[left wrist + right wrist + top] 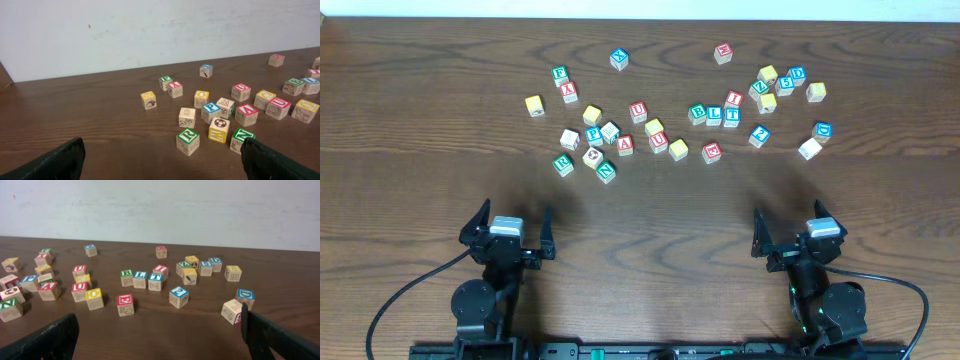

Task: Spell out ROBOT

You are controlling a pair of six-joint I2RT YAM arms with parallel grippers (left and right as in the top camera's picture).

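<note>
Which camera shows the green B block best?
The right wrist view: the green B block sits near the middle, and its letter is easy to read. The overhead view shows it small, from straight above. The left wrist view catches it small and far off near the right edge.

Cube-top letters — green R (pixel 188 141), green B (pixel 126 277), blue L (pixel 140 279), blue T (pixel 155 281), red U (pixel 241 92).

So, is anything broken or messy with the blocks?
Nothing looks broken or spilled. The blocks are just scattered and turned all different ways. The only tidy bit is B, L and T side by side in a row. The left gripper and right gripper are open, back from the blocks, touching nothing.
</note>
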